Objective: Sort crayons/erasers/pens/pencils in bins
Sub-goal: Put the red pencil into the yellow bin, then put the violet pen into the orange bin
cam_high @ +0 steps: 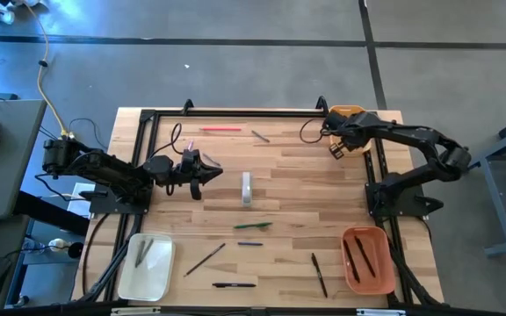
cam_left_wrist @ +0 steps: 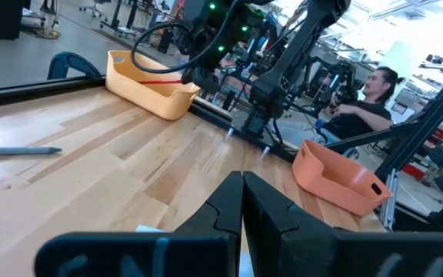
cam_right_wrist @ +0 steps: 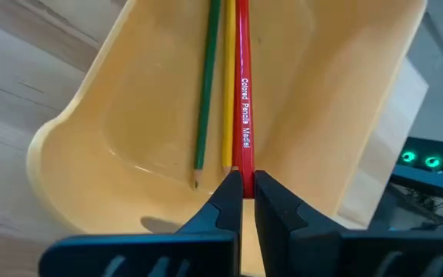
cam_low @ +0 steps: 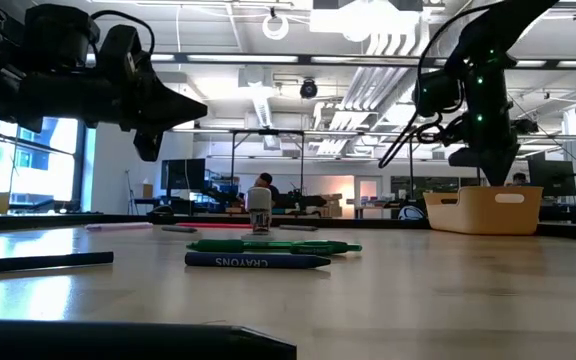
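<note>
Over the yellow-orange bin (cam_right_wrist: 129, 154) at the tabletop's (cam_high: 297, 202) far right corner, the right gripper (cam_right_wrist: 246, 192) has its fingers pinching a red pencil (cam_right_wrist: 242, 92), whose shaft runs out from between the tips beside a yellow pencil (cam_right_wrist: 228, 85) and a green pencil (cam_right_wrist: 206, 85) lying inside. The left gripper (cam_left_wrist: 242, 201) hovers mid-table, fingers pressed together.

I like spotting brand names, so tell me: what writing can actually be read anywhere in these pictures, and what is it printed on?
"Colored Pencils Modsi", the last word unsure: on the red pencil that the right gripper holds over the small yellow bin.
"CRAYONS": on the dark blue crayon lying on the table.
The green pencil, the yellow pencil and the white eraser show no readable text.
</note>
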You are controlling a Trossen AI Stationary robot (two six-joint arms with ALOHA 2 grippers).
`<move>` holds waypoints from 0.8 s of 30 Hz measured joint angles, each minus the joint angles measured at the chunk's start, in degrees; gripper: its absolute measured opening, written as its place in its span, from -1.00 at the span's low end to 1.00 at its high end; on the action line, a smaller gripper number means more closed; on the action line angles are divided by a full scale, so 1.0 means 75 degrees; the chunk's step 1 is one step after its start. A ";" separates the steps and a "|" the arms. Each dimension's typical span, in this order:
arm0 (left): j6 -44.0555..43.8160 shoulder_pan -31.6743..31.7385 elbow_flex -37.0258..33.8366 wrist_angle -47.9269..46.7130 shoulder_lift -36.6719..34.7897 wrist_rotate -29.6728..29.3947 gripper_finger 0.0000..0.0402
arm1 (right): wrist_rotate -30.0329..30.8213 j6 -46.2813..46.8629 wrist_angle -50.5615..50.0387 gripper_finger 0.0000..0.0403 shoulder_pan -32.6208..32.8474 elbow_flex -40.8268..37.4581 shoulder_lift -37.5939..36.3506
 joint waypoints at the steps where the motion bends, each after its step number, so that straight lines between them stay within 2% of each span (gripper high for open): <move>1: 0.0024 0.0000 0.0000 0.0000 0.0000 0.0001 -1.00 | -0.0041 -0.0003 0.0006 -0.98 -0.0063 0.0000 0.0000; 5: 0.0046 0.0000 0.0000 0.0000 0.0000 0.0001 -1.00 | -0.0118 0.0076 -0.0005 -0.91 -0.0249 0.0000 0.0002; 12: 0.0047 0.0000 0.0000 -0.0007 0.0000 0.0001 -1.00 | -0.0139 0.0125 -0.0031 -0.55 -0.0294 0.0000 0.0002; 16: 0.0053 0.0000 0.0000 -0.0057 0.0000 0.0001 -1.00 | -0.0047 0.0133 -0.0083 -0.46 -0.0251 0.0000 -0.0059; 20: 0.0182 0.0000 0.0000 -0.0096 -0.0001 0.0081 -1.00 | 0.0122 0.0148 -0.0095 -0.55 0.0093 0.0000 -0.0639; 24: 0.0364 0.0000 0.0000 -0.0116 0.0000 0.0173 -1.00 | 0.0197 0.0004 0.0703 -0.81 0.0721 -0.0205 -0.1622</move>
